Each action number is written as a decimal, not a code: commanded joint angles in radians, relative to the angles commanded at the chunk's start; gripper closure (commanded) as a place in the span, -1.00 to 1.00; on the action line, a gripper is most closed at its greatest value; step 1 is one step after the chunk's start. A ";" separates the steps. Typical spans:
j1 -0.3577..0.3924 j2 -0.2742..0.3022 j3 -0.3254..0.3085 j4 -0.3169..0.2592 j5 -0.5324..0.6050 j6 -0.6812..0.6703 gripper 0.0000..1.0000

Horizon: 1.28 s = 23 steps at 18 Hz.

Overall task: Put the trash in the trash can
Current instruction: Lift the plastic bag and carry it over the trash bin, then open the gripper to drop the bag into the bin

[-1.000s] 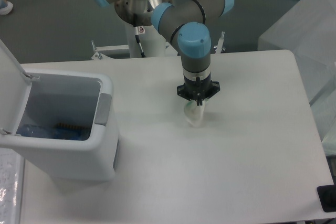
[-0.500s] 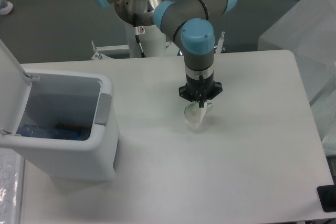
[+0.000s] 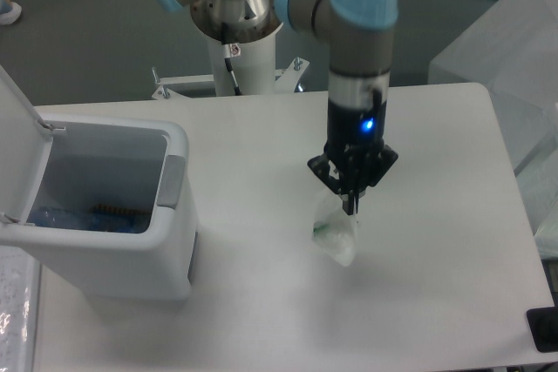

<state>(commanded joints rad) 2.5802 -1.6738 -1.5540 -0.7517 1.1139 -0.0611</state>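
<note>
wrapper (image 3: 336, 234) hangs from the gripper (image 3: 352, 206), jaws pinched on its top, above the table (image 3: 261, 302).
bottle (image 3: 83, 217) seems already in the open trash can (image 3: 131, 250); the wrapper is left. since the earlier frame the arm has risen, lifting it clear.

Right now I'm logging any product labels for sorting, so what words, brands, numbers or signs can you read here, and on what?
None can be read.
wrapper, hanging from the gripper: a green spot, no legible print.
trash can: blue and dark shapes lie inside, too blurred to read.
arm: a small blue light, no marking legible.
</note>
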 joint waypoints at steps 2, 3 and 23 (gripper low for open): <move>-0.017 0.029 0.017 0.000 -0.051 -0.022 0.92; -0.032 0.046 0.017 0.000 -0.072 -0.029 0.92; -0.365 0.131 -0.155 -0.005 -0.062 0.371 0.90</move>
<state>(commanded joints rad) 2.2151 -1.5432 -1.7089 -0.7563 1.0523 0.3099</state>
